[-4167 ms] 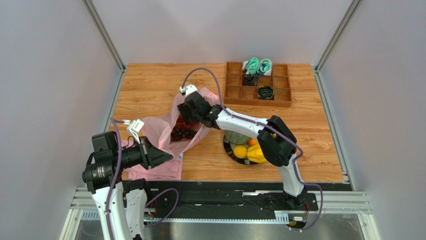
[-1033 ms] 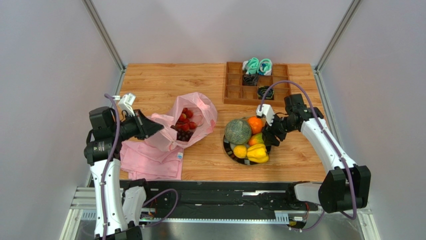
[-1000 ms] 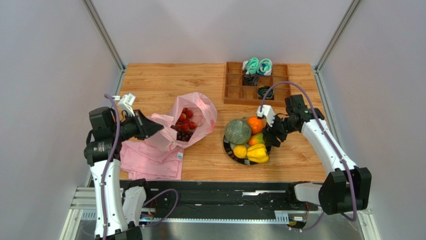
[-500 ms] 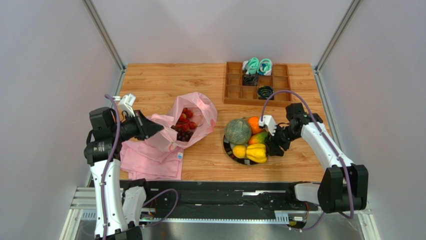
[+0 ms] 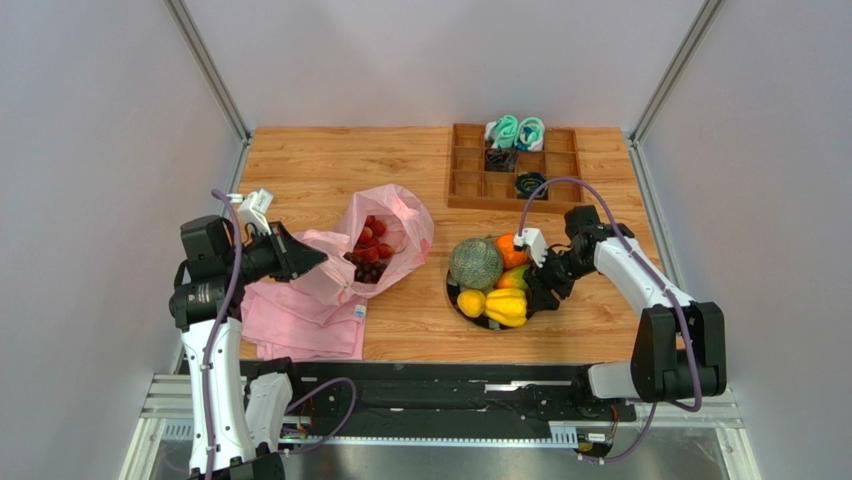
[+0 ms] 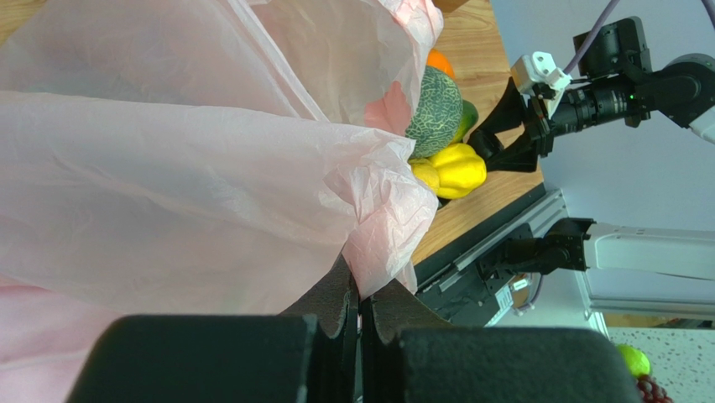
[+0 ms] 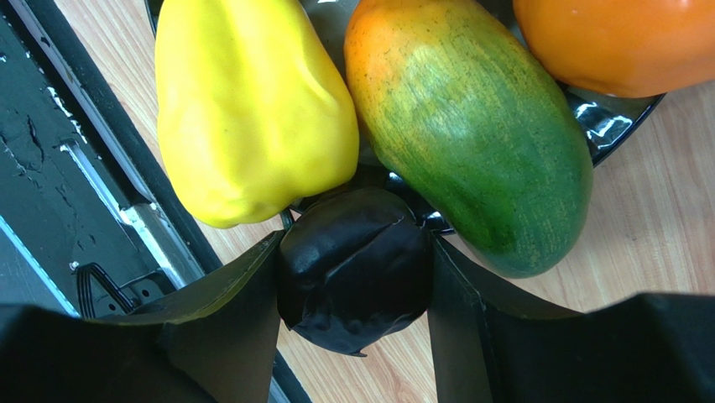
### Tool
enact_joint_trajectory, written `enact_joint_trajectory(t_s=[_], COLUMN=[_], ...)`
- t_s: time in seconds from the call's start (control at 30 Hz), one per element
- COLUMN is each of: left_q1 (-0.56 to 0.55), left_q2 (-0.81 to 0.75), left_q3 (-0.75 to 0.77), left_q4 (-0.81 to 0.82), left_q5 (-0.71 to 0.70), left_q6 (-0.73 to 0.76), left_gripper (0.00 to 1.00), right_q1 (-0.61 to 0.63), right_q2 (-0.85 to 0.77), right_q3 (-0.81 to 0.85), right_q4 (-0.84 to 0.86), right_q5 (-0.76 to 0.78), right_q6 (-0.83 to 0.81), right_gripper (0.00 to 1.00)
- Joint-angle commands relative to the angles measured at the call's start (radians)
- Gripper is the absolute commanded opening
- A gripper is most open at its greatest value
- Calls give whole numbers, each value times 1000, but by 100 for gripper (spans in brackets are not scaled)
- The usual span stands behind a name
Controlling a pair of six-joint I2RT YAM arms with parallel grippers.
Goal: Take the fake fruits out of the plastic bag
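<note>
Pink film, thin and crinkly: the bag [image 5: 400,215] lies centre left in the overhead view, with grapes [image 5: 366,270] and red berries [image 5: 372,232] showing in its mouth. It will likely sag and slip, so the rim is the place to hold. In the left wrist view the left gripper [image 6: 361,290] pinches that rim flat. In the right wrist view the right gripper [image 7: 354,285] clasps a dark glossy fruit [image 7: 352,252] at the black dish [image 7: 617,113]; it is probably light, hard and slick.

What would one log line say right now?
left pincer: clamps translucent pink plastic bag | right pincer: grips dark glossy fruit at black plate rim
</note>
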Motion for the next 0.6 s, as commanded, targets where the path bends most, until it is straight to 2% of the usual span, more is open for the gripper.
enact_joint_trajectory(t_s=[0.0, 0.2, 0.3, 0.33, 0.4, 0.57], left_q1=[-5, -3, -5, -5, -3, -3], left_q2=[-3, -4, -6, -9, -12, -20], left_q3=[-12, -21, -29, -30, -35, -47], left_q4=[-2, 1, 4, 4, 6, 4], left_q5=[-3, -4, -1, 0, 0, 2], left_q6=[20, 20, 20, 20, 20, 20], left_gripper=[0, 0, 0, 0, 0, 0], right_q1=[17, 24, 32, 32, 31, 29], right_q2=[13, 24, 26, 24, 21, -28], right_q3=[-12, -34, -35, -32, -20, 44], right_q4=[49, 90, 107, 107, 98, -14], right_q5=[-40, -43, -42, -40, -33, -34], right_q6=[42, 89, 114, 121, 143, 174], right_gripper=[43, 50, 62, 83, 100, 100])
